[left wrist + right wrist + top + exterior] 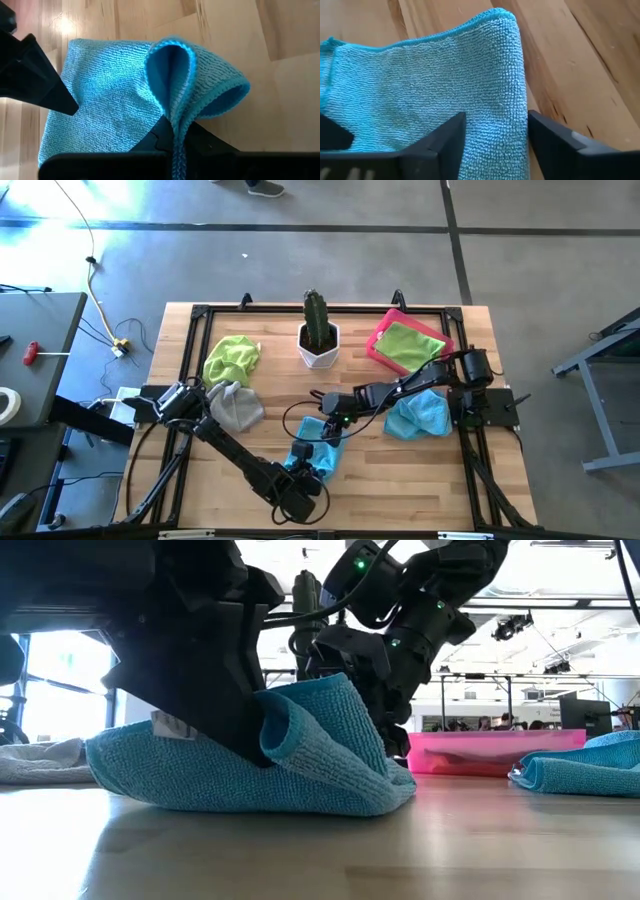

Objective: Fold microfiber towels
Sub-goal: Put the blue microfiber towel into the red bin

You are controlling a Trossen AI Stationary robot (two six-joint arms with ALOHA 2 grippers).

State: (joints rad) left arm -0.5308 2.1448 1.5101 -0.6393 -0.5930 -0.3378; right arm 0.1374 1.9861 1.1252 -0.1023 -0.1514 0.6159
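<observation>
The left gripper [310,472] is clenched on the near end of a light blue microfiber towel [318,448], pinching a doubled edge so that a fold of cloth loops up above its fingers [165,142]. The right gripper [325,423] stands over the far end of the same towel with its fingers [445,137] spread apart, one on each side of the towel's edge; the cloth lies between them, not squeezed. This towel sits at the middle of the wooden table [400,480], toward the near edge, its long axis running near to far.

A second light blue towel [418,415] lies crumpled to the right. A lime green towel [408,343] rests on the pink tray [378,345] at far right, another lime green towel [232,358] and a grey towel [238,406] lie at left.
</observation>
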